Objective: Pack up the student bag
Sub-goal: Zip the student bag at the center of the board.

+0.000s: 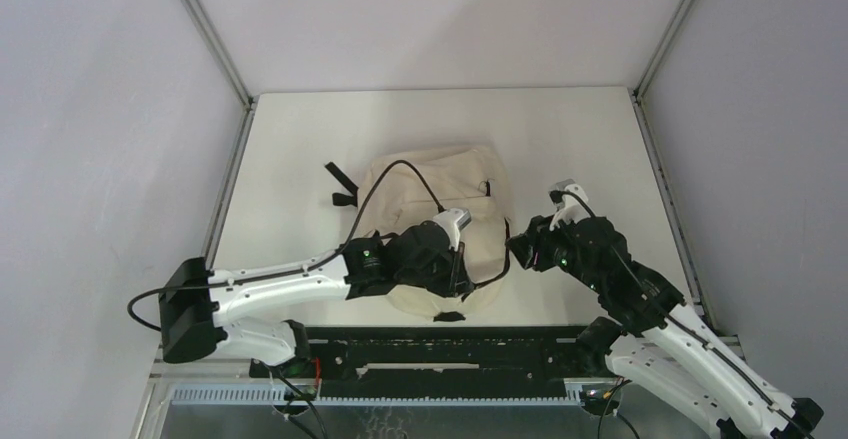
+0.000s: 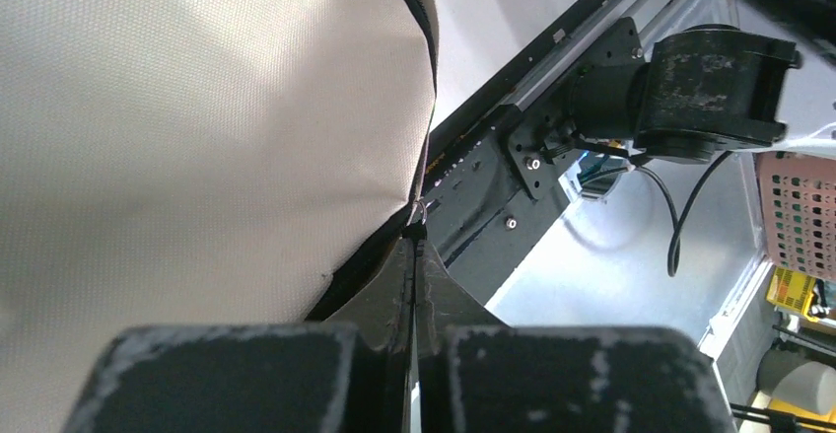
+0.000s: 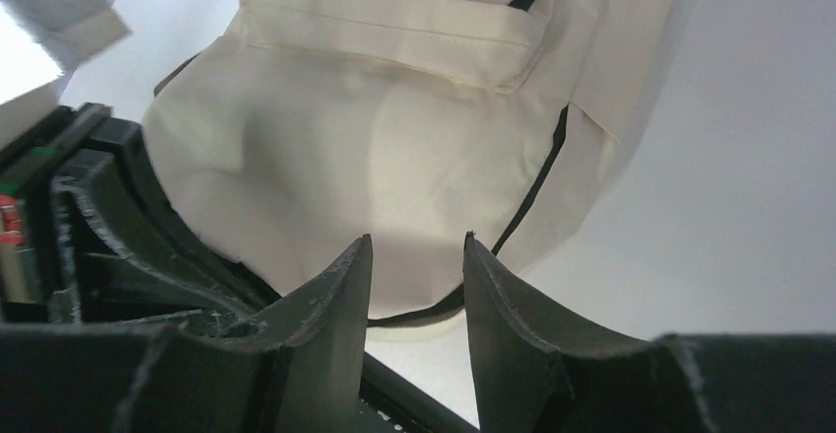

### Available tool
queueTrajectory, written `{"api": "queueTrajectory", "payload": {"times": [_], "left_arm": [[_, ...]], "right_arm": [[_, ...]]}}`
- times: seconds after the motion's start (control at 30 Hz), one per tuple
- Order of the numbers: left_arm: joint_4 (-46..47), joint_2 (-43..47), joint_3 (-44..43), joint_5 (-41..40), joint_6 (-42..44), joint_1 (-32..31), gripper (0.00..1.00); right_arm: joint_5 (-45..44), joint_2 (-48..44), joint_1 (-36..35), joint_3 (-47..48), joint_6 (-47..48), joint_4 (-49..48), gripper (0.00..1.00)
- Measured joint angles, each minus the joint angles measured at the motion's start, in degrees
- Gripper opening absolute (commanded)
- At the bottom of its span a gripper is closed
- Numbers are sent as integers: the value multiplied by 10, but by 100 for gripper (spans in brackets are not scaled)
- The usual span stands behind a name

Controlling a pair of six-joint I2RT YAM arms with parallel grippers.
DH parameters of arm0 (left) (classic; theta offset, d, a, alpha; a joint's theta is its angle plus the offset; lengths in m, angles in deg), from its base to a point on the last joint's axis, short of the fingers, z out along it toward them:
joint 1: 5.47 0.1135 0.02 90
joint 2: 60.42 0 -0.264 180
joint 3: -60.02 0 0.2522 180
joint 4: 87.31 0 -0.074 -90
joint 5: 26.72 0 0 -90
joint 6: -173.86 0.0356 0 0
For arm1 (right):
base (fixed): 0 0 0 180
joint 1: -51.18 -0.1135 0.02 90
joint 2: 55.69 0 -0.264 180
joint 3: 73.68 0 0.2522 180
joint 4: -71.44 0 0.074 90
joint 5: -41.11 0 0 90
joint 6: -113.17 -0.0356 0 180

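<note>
The student bag (image 1: 430, 194) is a cream canvas backpack with black zippers, lying flat in the middle of the table. My left gripper (image 1: 458, 281) is at the bag's near edge. In the left wrist view it (image 2: 416, 238) is shut on the small black zipper pull (image 2: 418, 218), beside the bag's cloth (image 2: 197, 137) and zipper line (image 2: 426, 38). My right gripper (image 1: 515, 249) hovers at the bag's near right corner. It (image 3: 416, 244) is open and empty, with the bag (image 3: 394, 127) and its black zipper (image 3: 537, 186) just beyond the fingertips.
A black strap (image 1: 340, 184) sticks out at the bag's far left. The black mounting rail (image 1: 440, 344) runs along the table's near edge, close under the bag. Grey walls close in the table on three sides. The right arm's base (image 2: 705, 78) shows off the table edge.
</note>
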Motion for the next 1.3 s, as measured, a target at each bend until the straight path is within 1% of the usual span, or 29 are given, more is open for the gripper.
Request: {"api": "queueTrajectory", "payload": {"times": [0.07,0.1,0.13,0.17,0.27,0.37,0.5,0.6,0.67,0.73,0.77,0.87,0.9,1.07,1.3], "left_arm": [[-3,10,0,0,0,0,0],[-3,14,0,1,0,0,0],[-3,17,0,1,0,0,0],[-4,20,0,2,0,0,0],[-7,29,0,2,1,0,0],[-8,38,1,2,1,0,0],[-9,42,2,2,1,0,0],[-9,42,4,2,1,0,0],[-7,42,8,2,1,0,0],[-5,43,13,2,1,0,0],[-4,44,18,2,1,0,0],[-3,55,34,0,1,0,0],[-4,60,38,-2,1,0,0],[-13,107,68,-28,0,0,0],[-56,165,102,-66,1,0,0]], "right_arm": [[0,10,0,-2,-12,2,50],[-1,14,0,-3,-22,3,55],[-2,18,0,-6,-38,7,64],[-4,22,0,-9,-58,14,70],[-9,36,7,-10,-139,48,70],[10,55,30,-12,-212,74,72],[30,56,40,-42,-304,82,73],[47,42,45,-76,-358,73,69],[71,40,55,-100,-388,50,61],[100,52,66,-113,-410,26,50],[112,63,69,-116,-418,14,42],[136,92,73,-116,-435,-19,2],[141,98,75,-116,-440,-27,0],[162,101,96,-117,-447,-44,0],[166,101,128,-117,-438,-43,0]]}}
